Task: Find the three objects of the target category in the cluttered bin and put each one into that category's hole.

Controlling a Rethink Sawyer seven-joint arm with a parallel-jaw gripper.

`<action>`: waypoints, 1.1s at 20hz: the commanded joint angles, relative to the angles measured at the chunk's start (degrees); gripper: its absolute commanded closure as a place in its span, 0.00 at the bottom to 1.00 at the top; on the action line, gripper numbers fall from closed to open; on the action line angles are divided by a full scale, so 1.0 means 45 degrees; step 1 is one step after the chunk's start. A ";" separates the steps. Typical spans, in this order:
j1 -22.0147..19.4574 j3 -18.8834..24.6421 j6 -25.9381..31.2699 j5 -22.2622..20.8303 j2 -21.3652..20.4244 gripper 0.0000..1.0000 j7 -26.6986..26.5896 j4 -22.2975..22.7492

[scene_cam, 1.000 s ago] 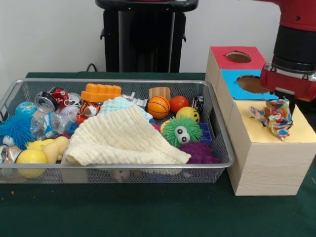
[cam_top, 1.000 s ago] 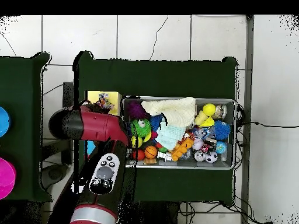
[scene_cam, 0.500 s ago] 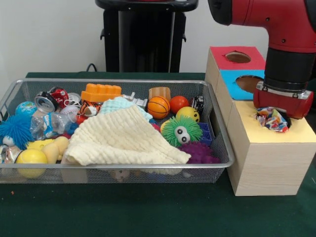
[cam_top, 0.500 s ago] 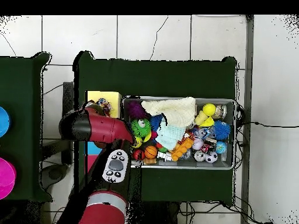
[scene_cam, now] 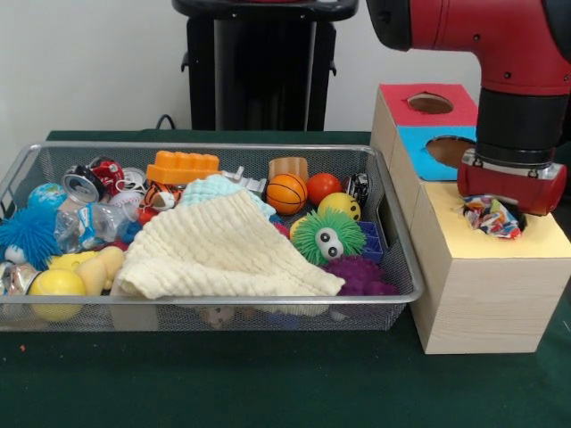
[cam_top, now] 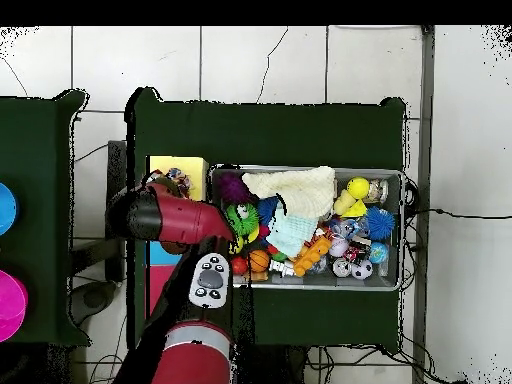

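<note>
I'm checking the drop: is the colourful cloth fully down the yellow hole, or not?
Not fully: the colourful cloth is bunched at the yellow top of the box, part showing under the arm.

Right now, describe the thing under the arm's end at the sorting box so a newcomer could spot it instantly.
Find the tall wooden box beside the wire bin, topped with red, blue and yellow panels. On the nearest, yellow panel, directly under the red end of the arm, sits a crumpled multicoloured cloth, partly sunk into that panel's hole. It is the only object on the box; every other toy lies in the bin.
</note>
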 commanded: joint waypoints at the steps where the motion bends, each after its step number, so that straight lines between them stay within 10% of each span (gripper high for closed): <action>1: -0.1243 0.2322 -0.0988 -0.1473 0.1453 1.00 0.0114 0.1492; 10: -0.5632 0.6997 -0.2129 -0.3906 0.3277 1.00 -0.1409 0.1983; 22: -0.4609 0.5678 0.1032 -0.4870 0.2110 1.00 -0.0493 0.1152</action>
